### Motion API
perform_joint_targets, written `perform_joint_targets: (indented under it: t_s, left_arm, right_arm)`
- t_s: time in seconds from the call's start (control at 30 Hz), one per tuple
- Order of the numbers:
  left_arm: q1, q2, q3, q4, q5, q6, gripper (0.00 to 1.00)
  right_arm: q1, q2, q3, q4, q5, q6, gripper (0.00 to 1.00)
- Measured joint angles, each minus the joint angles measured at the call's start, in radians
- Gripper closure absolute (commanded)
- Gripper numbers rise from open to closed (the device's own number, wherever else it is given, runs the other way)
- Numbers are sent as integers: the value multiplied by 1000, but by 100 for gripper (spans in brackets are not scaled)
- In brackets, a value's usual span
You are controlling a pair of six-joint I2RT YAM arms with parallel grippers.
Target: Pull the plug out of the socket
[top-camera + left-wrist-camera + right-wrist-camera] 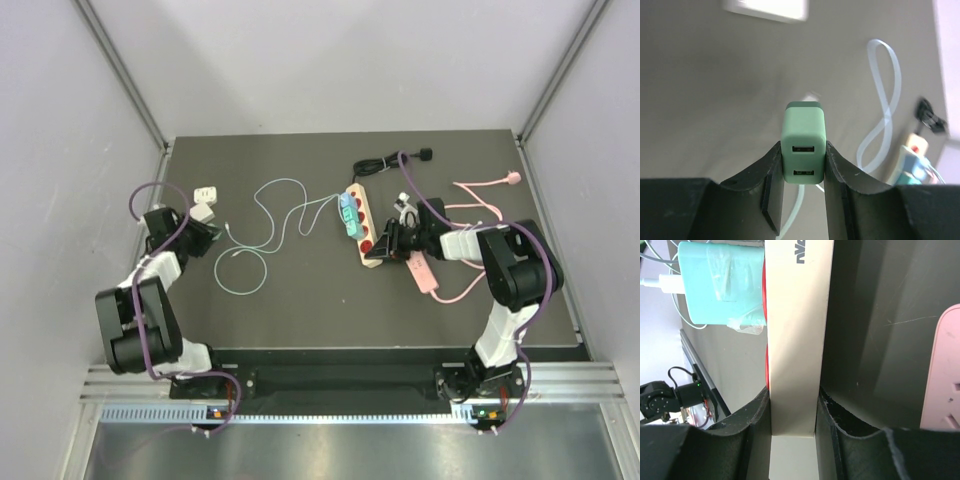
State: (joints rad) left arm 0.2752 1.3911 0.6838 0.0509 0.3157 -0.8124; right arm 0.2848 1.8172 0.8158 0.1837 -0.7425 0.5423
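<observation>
**Green USB charger plug [803, 125] is pinched in the left gripper [803, 146], well apart from the socket strip, at the table's left side.**
Its two-port face is turned toward the wrist camera, with the long axis along the fingers; the prongs are hidden. The power strip [362, 226] lies mid-right, its long axis near-to-far and slightly slanted, with its near end clamped by the right gripper [792, 396]. A teal charger [348, 213] is seated in it. Bare tabletop [300, 310] lies between plug and strip, crossed by a pale cable [270, 215].

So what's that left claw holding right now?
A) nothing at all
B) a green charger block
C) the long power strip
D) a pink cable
B: the left wrist view shows the green charger block pinched between the left gripper's two fingers; the power strip sits in the right gripper instead.
</observation>
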Motion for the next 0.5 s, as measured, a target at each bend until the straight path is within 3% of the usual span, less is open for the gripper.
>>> perform_joint_targets:
  t_s: [0.13,0.23,0.37,0.5]
  left_arm:
    - [49,100,3,25,-23,-4,96]
    - [72,173,19,43,-27,-5,87]
    - [86,246,75,64,-26,-6,72]
    - [86,305,138,73,-46,2,50]
  right_arm:
    - [0,6,0,7,-13,0,100]
    - [-1,7,0,9,-15,0,100]
    - [-2,10,0,12,-22,0,100]
    - [-2,10,0,12,-23,0,100]
